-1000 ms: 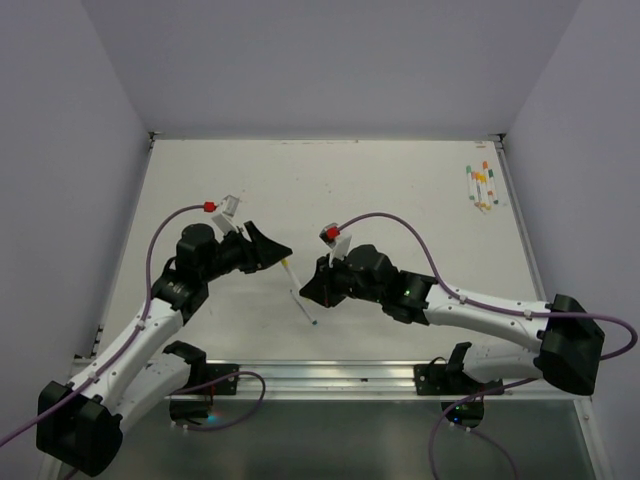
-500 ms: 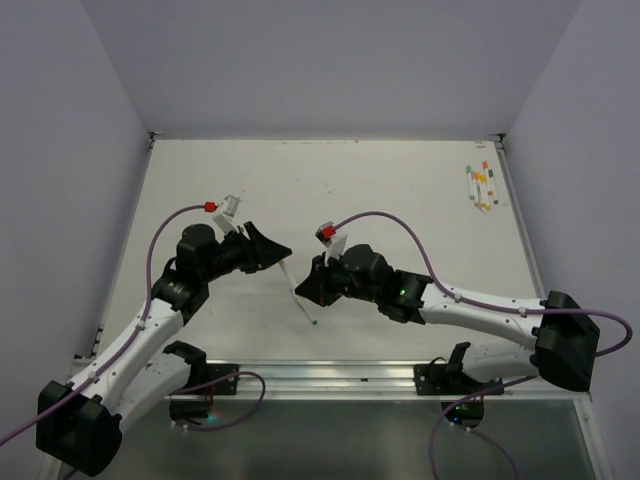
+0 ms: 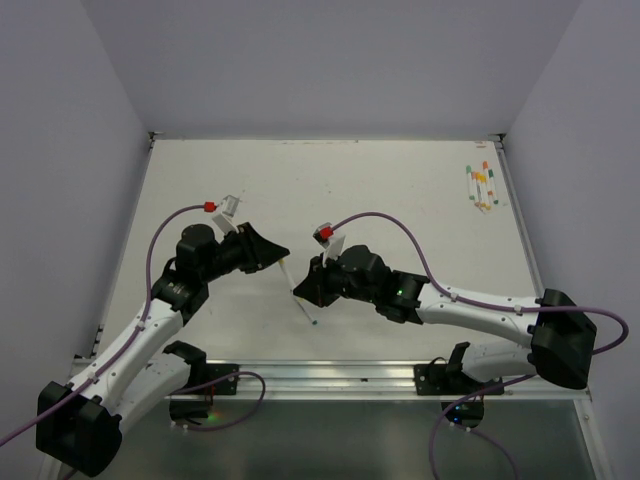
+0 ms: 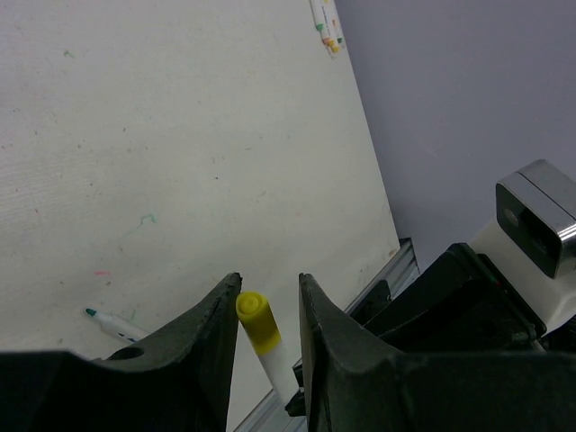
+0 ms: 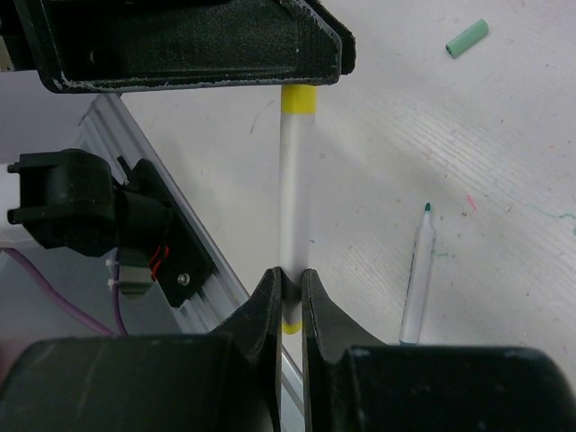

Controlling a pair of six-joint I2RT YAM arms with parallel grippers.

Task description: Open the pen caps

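Pen barrel [image 5: 293,180] we are pinching tight in right gripper [image 5: 288,275]; left gripper [image 4: 270,283], slightly agape, is straddling yellow cap [image 4: 255,319], contact unclear.

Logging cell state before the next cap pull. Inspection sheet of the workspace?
Surface: white table, faint ink marks.
Job's things: yellow-capped pen held between the arms, yellow cap on; uncapped green pen lying on the table, green cap loose; capped pens at far right corner.
Clutter: nothing seen.
Grippers: left gripper open around yellow cap; right gripper shut on the barrel.
Cables: purple cables with red plugs, off the pens.
Surroundings: plain walls; metal rail at near edge.
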